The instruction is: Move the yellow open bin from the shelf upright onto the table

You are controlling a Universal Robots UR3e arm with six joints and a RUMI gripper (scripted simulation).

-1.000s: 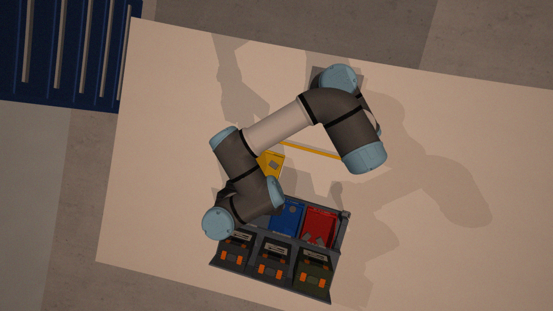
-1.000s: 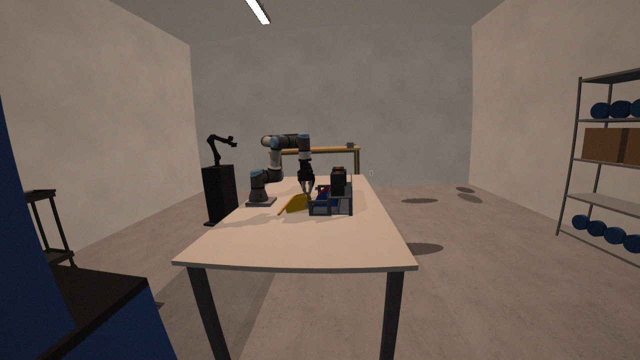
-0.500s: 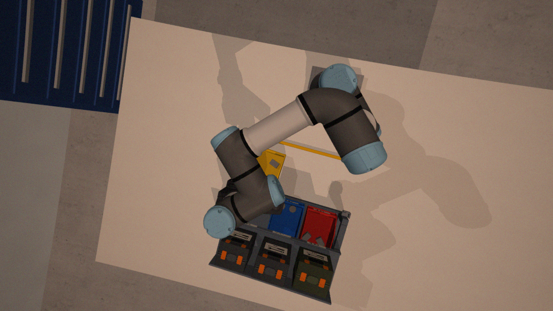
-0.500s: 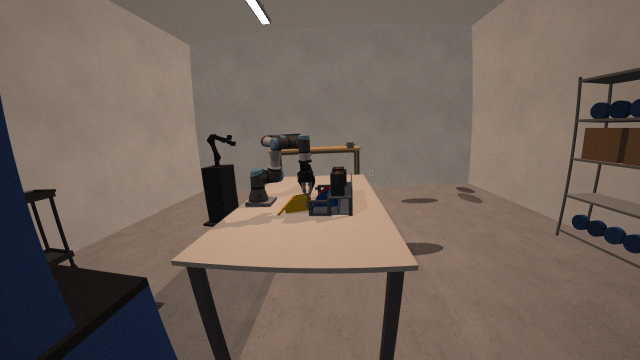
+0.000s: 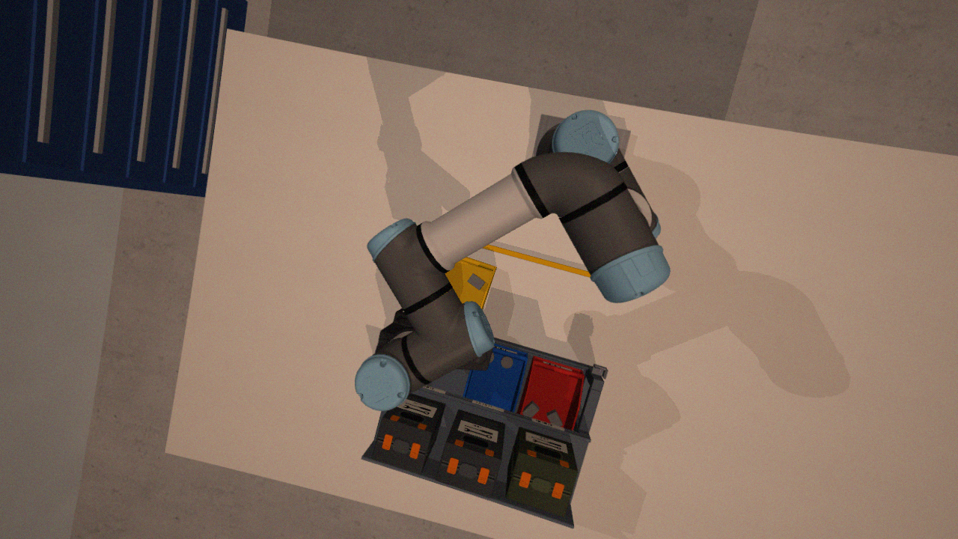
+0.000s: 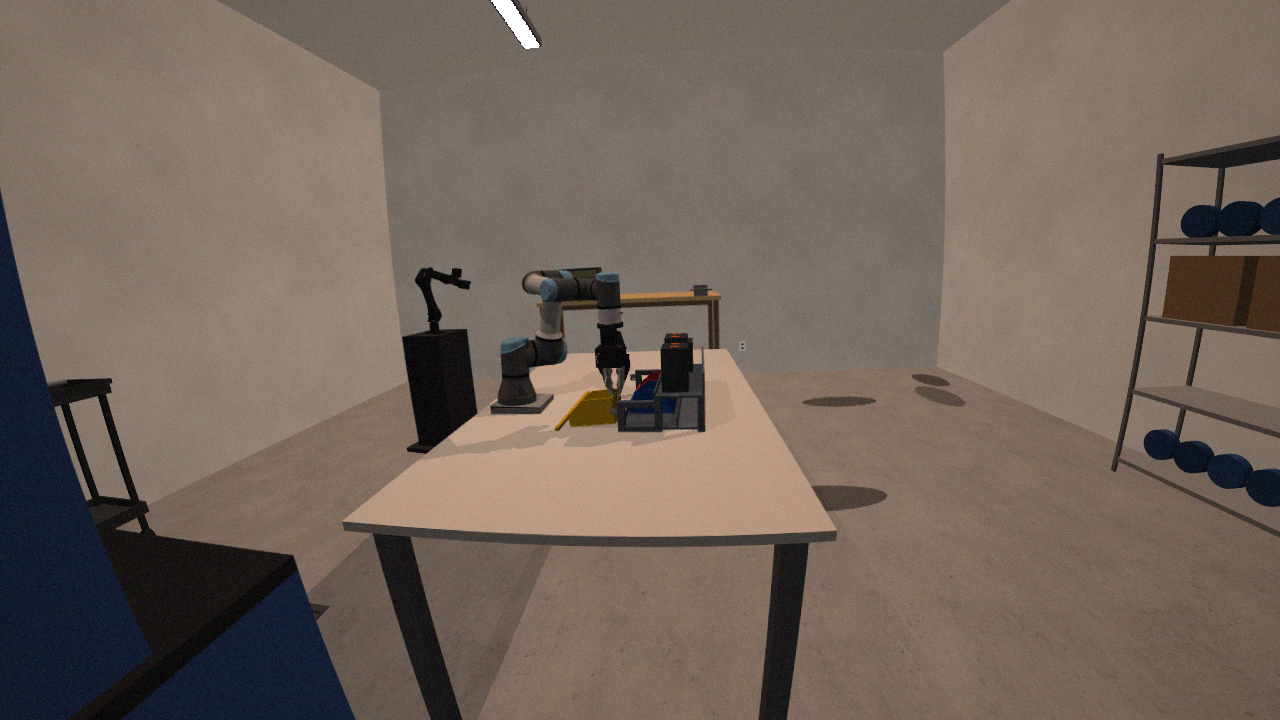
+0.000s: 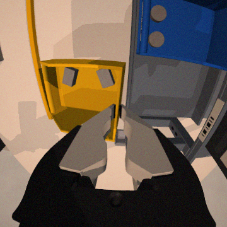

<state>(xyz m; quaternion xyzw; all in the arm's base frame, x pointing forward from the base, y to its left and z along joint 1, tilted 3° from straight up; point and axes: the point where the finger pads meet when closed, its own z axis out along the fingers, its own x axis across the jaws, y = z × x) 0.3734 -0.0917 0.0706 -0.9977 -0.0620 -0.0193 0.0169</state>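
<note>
The yellow open bin (image 5: 462,275) (image 6: 592,410) (image 7: 85,98) is off the shelf, just in front of the grey shelf rack (image 5: 596,378) (image 6: 662,419) (image 7: 157,85), low at the table (image 5: 268,268) (image 6: 581,492). I cannot tell whether it touches the table. Two grey parts (image 7: 70,76) (image 7: 105,77) lie inside it. My gripper (image 7: 117,105) (image 6: 614,386) is shut on the bin's right side wall, pointing down. In the overhead view the arm hides the gripper and most of the bin.
A blue bin (image 5: 495,382) (image 7: 189,28) and a red bin (image 5: 552,391) sit in the rack. Three toolboxes (image 5: 475,452) (image 6: 675,362) stand on it. A thin yellow strip (image 5: 536,257) (image 7: 31,47) lies on the table by the bin. The robot base stands behind.
</note>
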